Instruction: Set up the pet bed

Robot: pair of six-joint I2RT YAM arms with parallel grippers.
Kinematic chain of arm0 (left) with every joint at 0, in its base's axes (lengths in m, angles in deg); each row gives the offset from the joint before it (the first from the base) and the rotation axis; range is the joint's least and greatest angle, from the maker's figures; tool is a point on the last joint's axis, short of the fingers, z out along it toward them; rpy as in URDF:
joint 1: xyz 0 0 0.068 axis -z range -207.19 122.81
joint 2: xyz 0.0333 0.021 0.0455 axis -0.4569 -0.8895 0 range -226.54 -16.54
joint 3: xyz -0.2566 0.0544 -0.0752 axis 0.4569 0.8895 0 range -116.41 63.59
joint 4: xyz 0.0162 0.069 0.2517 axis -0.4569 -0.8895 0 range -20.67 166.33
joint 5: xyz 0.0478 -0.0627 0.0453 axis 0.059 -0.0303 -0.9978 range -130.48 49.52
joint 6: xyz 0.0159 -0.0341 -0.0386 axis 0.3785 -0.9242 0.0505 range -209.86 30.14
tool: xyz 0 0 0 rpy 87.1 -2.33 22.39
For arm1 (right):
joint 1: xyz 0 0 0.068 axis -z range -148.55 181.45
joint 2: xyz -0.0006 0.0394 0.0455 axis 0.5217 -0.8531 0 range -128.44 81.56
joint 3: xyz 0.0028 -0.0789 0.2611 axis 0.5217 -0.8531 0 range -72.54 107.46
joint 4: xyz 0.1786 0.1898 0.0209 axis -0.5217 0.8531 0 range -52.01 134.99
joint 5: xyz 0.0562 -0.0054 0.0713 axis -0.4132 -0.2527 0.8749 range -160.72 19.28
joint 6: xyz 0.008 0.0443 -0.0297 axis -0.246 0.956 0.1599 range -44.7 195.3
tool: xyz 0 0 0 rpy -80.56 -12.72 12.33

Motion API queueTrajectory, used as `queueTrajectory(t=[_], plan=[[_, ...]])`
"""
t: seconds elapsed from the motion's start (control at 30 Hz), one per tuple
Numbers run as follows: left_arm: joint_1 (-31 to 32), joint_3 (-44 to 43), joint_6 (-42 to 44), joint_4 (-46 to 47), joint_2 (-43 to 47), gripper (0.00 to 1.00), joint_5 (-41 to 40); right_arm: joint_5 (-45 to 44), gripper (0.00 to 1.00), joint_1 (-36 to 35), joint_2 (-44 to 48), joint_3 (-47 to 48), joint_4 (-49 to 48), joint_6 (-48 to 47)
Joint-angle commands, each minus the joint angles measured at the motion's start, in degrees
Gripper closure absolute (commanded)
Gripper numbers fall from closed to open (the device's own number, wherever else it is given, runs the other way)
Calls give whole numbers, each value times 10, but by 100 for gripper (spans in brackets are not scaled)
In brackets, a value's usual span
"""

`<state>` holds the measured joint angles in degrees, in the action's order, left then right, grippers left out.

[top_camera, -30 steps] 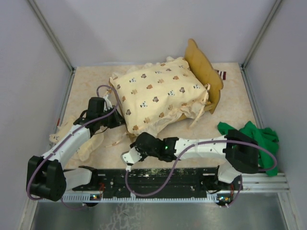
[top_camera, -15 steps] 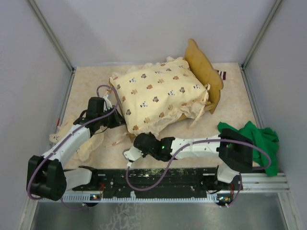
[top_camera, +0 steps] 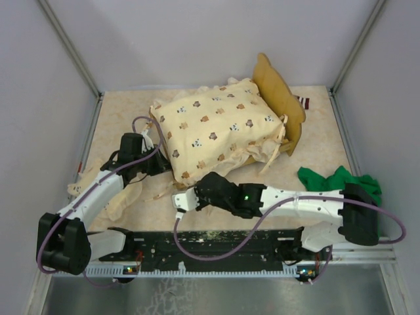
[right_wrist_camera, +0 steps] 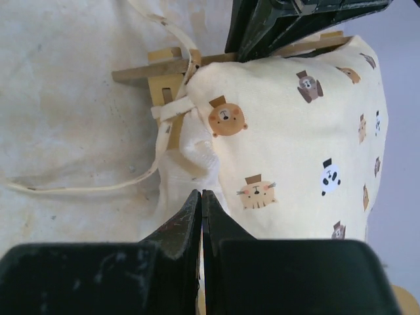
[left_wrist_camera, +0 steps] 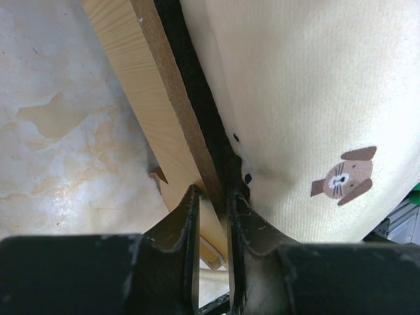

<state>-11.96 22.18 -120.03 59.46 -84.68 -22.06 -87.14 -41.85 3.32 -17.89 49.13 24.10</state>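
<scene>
The pet bed (top_camera: 281,98) stands tilted at mid-table, its wavy headboard at the back right, and a cream animal-print cushion (top_camera: 213,128) covers most of it. My left gripper (top_camera: 162,164) is shut on the bed's light-wood side rail (left_wrist_camera: 147,98), with the rail between its jaws (left_wrist_camera: 211,200) and the cushion (left_wrist_camera: 308,98) pressed against the right finger. My right gripper (top_camera: 178,200) sits just in front of the bed's near corner. Its jaws (right_wrist_camera: 201,195) are shut with nothing between them, over the cushion's white corner fabric (right_wrist_camera: 187,164). A wooden leg (right_wrist_camera: 164,79) shows beyond.
A green cloth (top_camera: 341,178) lies at the right edge, partly under my right arm. A cream cloth (top_camera: 121,197) is bunched under my left arm. Loose tie strings (right_wrist_camera: 98,187) trail over the table. Grey walls close in the left, right and back.
My right gripper went from open to shut and moved forward toward the bed's near corner, with its elbow swinging out to the right. The left arm and the bed stayed still.
</scene>
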Motion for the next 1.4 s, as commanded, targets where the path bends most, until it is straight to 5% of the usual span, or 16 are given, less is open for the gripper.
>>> queueTrajectory(t=[0.0, 0.23, 0.4, 0.8, 1.37], plan=[[2, 16, 20, -13, -24, 81, -7, 80, 100, 12, 43, -16, -26, 44], [0, 13, 20, -13, -25, 81, 0, 130, 100, 14, 75, -52, -48, 19], [0, 15, 22, -15, -24, 80, 4, 85, 72, -23, 21, -38, -32, -72], [-6, 25, 27, -17, -22, 80, 13, -20, 52, -28, -83, 31, -10, -155], [-11, 26, 29, -18, -27, 80, 17, -124, 56, 9, -146, 68, 64, -207]])
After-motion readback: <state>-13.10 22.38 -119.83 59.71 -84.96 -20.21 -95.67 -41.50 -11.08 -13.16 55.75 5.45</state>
